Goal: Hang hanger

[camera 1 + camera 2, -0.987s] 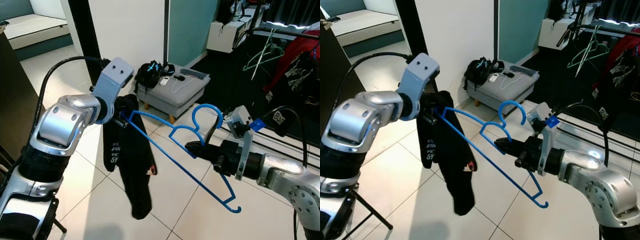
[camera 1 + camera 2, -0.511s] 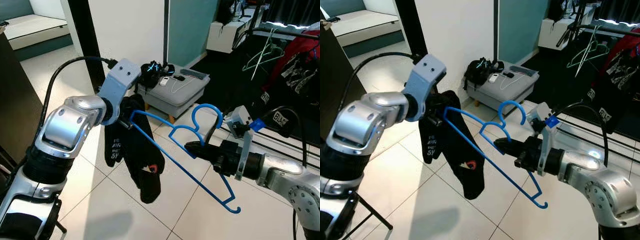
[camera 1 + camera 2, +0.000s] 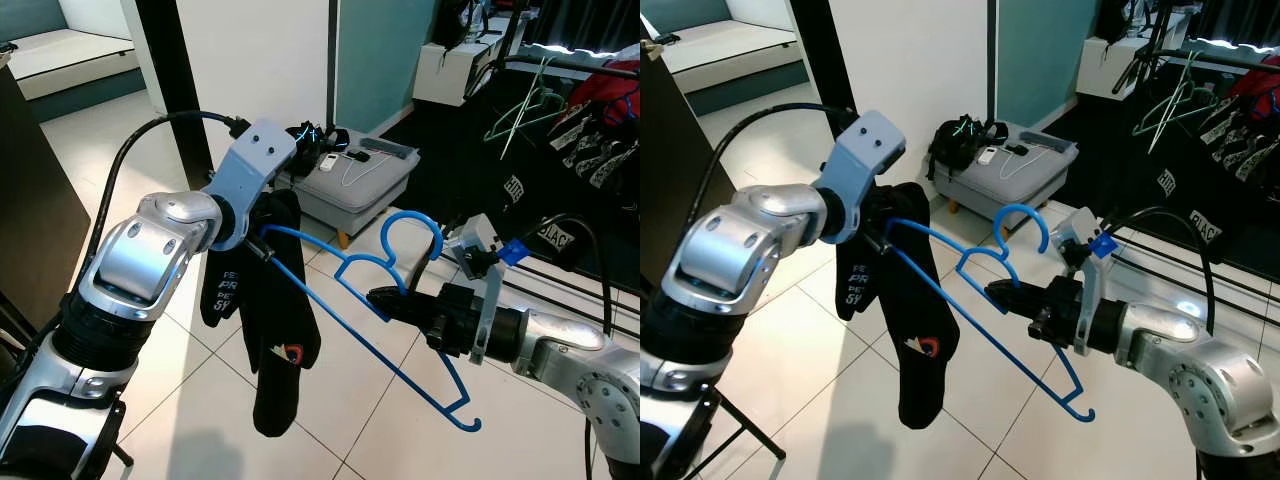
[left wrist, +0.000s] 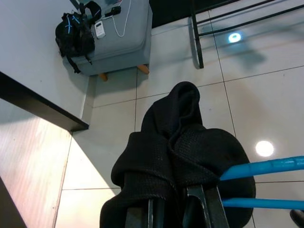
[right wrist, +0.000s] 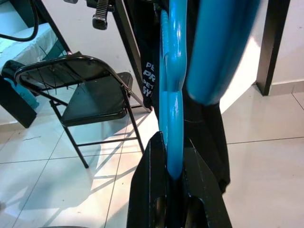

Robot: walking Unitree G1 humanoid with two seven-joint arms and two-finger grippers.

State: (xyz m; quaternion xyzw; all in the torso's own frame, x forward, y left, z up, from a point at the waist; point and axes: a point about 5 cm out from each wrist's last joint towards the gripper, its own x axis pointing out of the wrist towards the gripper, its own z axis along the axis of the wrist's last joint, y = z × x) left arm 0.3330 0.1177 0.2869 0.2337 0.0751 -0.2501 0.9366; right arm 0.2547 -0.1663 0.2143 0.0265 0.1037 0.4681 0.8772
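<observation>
1. White tiled floor [image 3: 180, 330], grey padded footstool [image 3: 355, 185] behind.
2. Right gripper [image 3: 385, 298] clamped on blue plastic hanger [image 3: 400, 262], in front of the footstool.
3. Left gripper [image 3: 262, 235] pinching black printed garment [image 3: 265, 330] at the hanger's far end.

Home interior: white tile floor [image 3: 200, 400], grey ottoman [image 3: 362, 180], clothes rack [image 3: 590, 70], folding chair [image 5: 90, 95].

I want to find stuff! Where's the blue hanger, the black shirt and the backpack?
hanger [image 3: 345, 335], left eye view, on its long bottom bar.
shirt [image 3: 275, 345], left eye view, on the hanging cloth.
backpack [image 4: 76, 38], left wrist view, on its body.
</observation>
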